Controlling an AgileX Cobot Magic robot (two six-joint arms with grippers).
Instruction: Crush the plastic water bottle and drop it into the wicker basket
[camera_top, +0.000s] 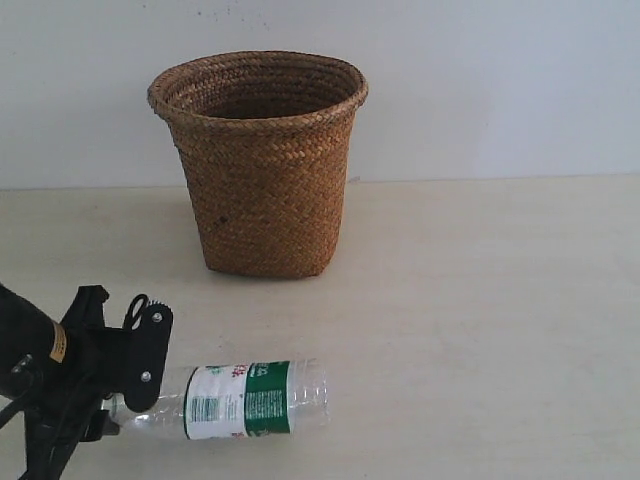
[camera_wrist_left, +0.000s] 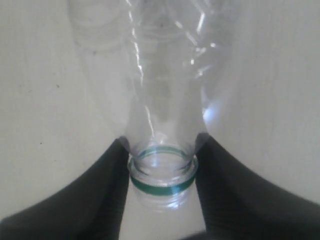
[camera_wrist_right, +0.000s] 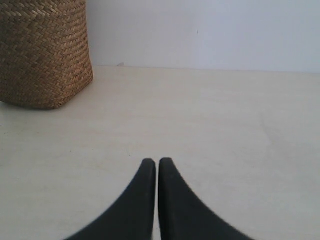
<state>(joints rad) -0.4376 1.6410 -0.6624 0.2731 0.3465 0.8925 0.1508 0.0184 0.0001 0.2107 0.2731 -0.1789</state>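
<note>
From the exterior view, my left claw (camera_top: 125, 395) sits at 7 o'clock. Just beside it, at 6 o'clock, the plastic water bottle (camera_top: 240, 400) lies on its side on the desk (camera_top: 480, 300), with its open mouth in the claw and its base pointing to 3 o'clock. The wicker basket (camera_top: 265, 200) stands upright at 12 o'clock, well apart from the bottle.

My main worry is that hold. The neck is the stiffest part of the bottle and the body looks uncrushed, so squeezing here will flatten nothing, I reckon. If I lift by the neck alone, the long body may swing or the smooth plastic may twist out between the fingers. A bottle that goes over the flared rim full-size and crosswise could also catch there or tip the basket. The far end is free, so pressing on it could send it skating across the desk.

The left claw is narrowed onto the neck, one finger either side at the green ring, and both appear to touch it. The right claw (camera_wrist_right: 157, 165) does not show in the exterior view. Its own camera has the fingers drawn almost together, with only a thin slit between them, holding nothing above bare desk, and the basket at 10 o'clock.
</note>
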